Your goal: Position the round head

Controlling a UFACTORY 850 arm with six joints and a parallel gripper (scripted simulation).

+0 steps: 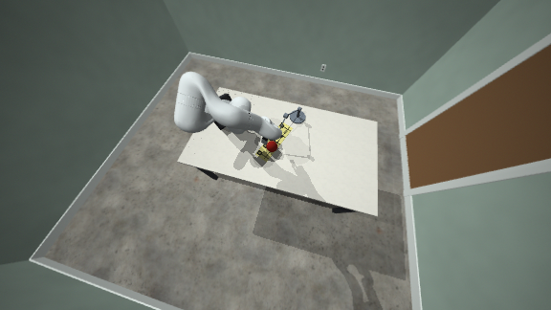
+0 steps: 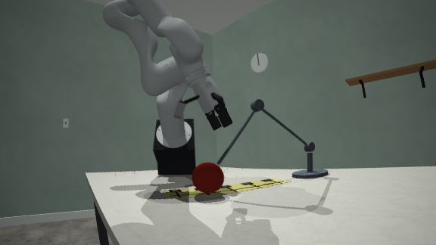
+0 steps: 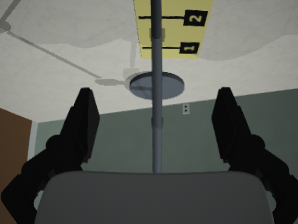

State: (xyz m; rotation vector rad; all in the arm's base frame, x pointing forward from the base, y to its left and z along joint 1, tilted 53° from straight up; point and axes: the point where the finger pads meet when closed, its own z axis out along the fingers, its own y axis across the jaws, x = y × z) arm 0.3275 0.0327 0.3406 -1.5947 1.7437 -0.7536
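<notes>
Pincer [image 2: 219,120] agape above red head [image 2: 207,178]

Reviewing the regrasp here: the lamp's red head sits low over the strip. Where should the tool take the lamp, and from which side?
Probably the lower rod just above the red head. It is thin and straight and slants up to the elbow; the round head looks harder to pinch. In the wrist view the rod runs midway between the open tool's fingers, so come down from above, straddling it.
</notes>
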